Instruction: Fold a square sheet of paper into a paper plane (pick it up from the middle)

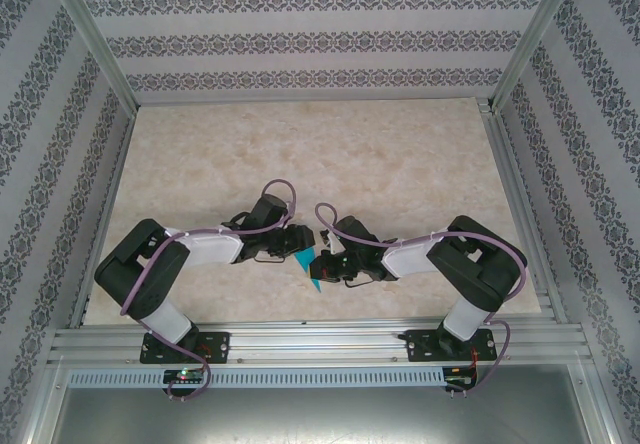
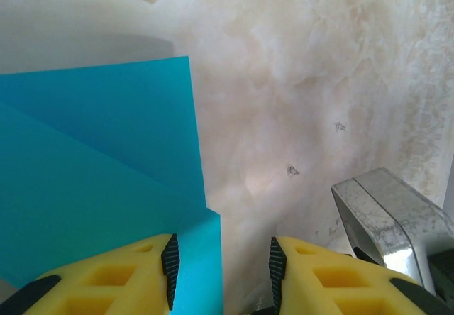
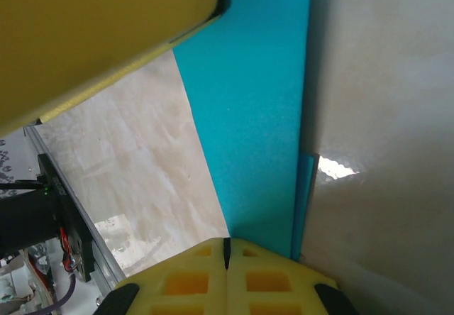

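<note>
2 claws nearly meet tip to tip over the near half of the worktop, the left claw coming in from one side and the right claw from the other. Between them is the square sheet of paper, teal-blue. From overhead it shows as a small pointed sliver close to the worktop's front edge.

The left claw stands apart. Its 2 yellow fingers with black ribbed pads leave a clear gap. The sheet's right-hand edge runs into that gap and lies against the left pad, while the other pad is clear of it. In the left wrist view the sheet shows 2 layers, divided by a straight slanted line. It throws a grey shadow on the worktop beyond its top edge, so that edge is off the surface. A shiny metal piece sits just beside the right finger.

The right claw has its 2 fingers pressed together, with the seam between them closed. In the right wrist view the sheet runs straight out from the fingertips as a long teal strip, with a thinner, darker layer along its right edge. It appears pinched there. A blurred yellow shape overlaps the strip's far end.
</note>
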You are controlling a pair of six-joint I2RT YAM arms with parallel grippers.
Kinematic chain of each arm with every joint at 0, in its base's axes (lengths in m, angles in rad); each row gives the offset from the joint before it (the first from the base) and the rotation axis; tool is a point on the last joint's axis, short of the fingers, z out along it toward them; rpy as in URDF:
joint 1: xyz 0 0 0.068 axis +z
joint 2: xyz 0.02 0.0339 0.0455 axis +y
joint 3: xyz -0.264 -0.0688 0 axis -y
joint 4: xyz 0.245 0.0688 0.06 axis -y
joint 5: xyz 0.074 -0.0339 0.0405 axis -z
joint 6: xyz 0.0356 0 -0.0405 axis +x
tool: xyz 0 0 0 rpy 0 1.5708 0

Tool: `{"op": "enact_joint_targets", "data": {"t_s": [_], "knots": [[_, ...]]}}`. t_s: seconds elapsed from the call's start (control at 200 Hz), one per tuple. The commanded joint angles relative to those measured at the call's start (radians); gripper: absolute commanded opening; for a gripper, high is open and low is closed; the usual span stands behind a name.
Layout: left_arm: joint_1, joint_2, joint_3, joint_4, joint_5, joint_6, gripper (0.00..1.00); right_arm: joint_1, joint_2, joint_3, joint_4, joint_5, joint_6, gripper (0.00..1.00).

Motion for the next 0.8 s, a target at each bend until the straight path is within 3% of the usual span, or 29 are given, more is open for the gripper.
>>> {"op": "enact_joint_targets", "data": {"t_s": [0.0, 0.245, 0.48, 0.794], "knots": [[-0.007, -0.029, -0.022, 0.069, -0.015, 0.002, 0.42, 0.014, 0.068, -0.041, -0.129, 0.098, 0.009, 0.02], [0.013, 0.010, -0.010, -0.023, -0.174, 0.044, 0.41, 0.019, 0.055, -0.039, -0.147, 0.087, -0.005, 0.02], [0.080, 0.107, -0.002, 0.004, -0.152, 0.042, 0.40, 0.022, 0.032, -0.041, -0.185, 0.086, -0.020, 0.02], [0.175, 0.109, -0.001, -0.011, -0.116, 0.058, 0.40, 0.022, 0.000, -0.042, -0.225, 0.088, -0.039, 0.02]]}}
